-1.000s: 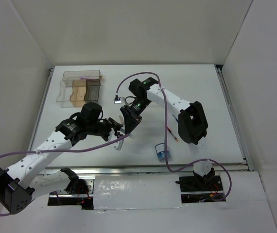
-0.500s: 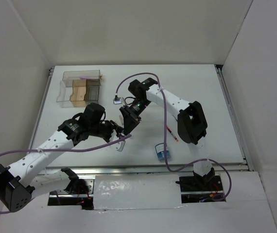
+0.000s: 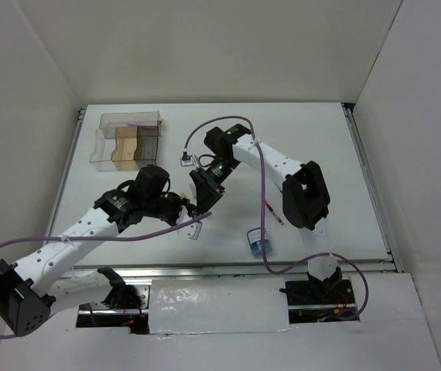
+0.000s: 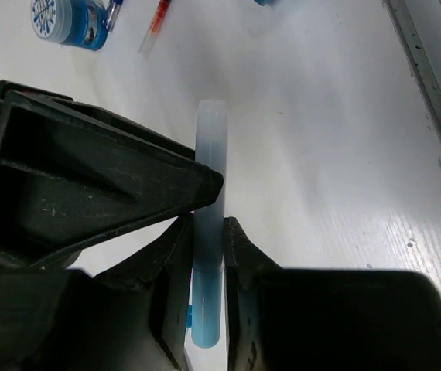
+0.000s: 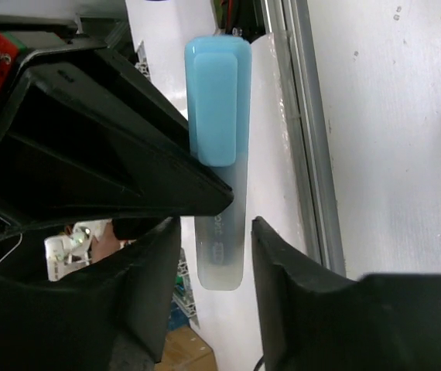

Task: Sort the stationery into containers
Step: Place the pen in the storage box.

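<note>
My left gripper [image 4: 205, 226] is shut on the pale-blue bar [image 4: 211, 139], which sticks out past its fingertips. In the top view the left gripper [image 3: 190, 217] meets my right gripper [image 3: 203, 202] above the table's front middle, with the bar [image 3: 195, 229] between them. In the right wrist view the right gripper [image 5: 214, 229] stands open around the bar's clear end [image 5: 220, 255], with a gap at the right finger. The clear and tan organiser [image 3: 130, 137] stands at the back left, apart from both grippers.
A round blue tub [image 3: 259, 245] sits near the front edge, right of the grippers; it also shows in the left wrist view [image 4: 67, 21]. A red-orange pen [image 3: 275, 213] lies beside the right arm's base link. The table's metal front rail [image 3: 236, 267] runs close by.
My left arm has moved a little to the right, closer to the right gripper. The bar's end has shifted slightly right with it. The right arm has barely moved.
</note>
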You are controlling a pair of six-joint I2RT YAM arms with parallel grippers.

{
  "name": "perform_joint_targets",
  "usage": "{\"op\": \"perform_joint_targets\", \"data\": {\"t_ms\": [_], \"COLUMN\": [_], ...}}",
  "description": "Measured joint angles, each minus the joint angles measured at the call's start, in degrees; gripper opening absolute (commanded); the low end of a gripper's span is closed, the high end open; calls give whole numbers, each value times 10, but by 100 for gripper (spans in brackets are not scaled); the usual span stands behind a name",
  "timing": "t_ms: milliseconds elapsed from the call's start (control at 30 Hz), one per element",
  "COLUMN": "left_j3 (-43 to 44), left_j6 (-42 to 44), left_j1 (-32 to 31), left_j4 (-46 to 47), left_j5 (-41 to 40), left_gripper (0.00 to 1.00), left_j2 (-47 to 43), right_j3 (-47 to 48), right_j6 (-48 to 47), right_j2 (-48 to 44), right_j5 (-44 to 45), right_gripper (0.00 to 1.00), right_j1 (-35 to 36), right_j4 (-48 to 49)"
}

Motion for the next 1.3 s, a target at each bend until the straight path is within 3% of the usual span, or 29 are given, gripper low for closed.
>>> {"op": "perform_joint_targets", "data": {"t_ms": [67,233,367,533,633,833,1167,1300], "left_j3": [-1,-17,-1,150,275,442,539,557], "left_j6": [-9,21,77,164,210,254,195,193], "left_j1": [8,91,226,387,440,476,474,470], "left_j4": [1,-4,-33,-80,-96,-63,93,121], "left_j5": [-2,8,45,95,109,109,96,86], "left_gripper": [7,3,2,2,2,4,5,13], "left_j2": [-2,-28,-4,175,296,475,621,652], "right_j3": [0,-4,-12,-66,-101,-122,-123,-124], "right_j6": [-1,2,3,0,-1,-7,-12,-16], "right_j2": [0,-5,-20,-53,-72,-77,-75,-64], "right_j5": [-1,5,9,11,12,12,14,14], "right_gripper": [56,56,56,56,56,55,54,54], "right_j1": [-5,-56,-155,-280,-300,-285,-279,-277], "right_j4": [0,0,4,7,3,1,3,2]}}
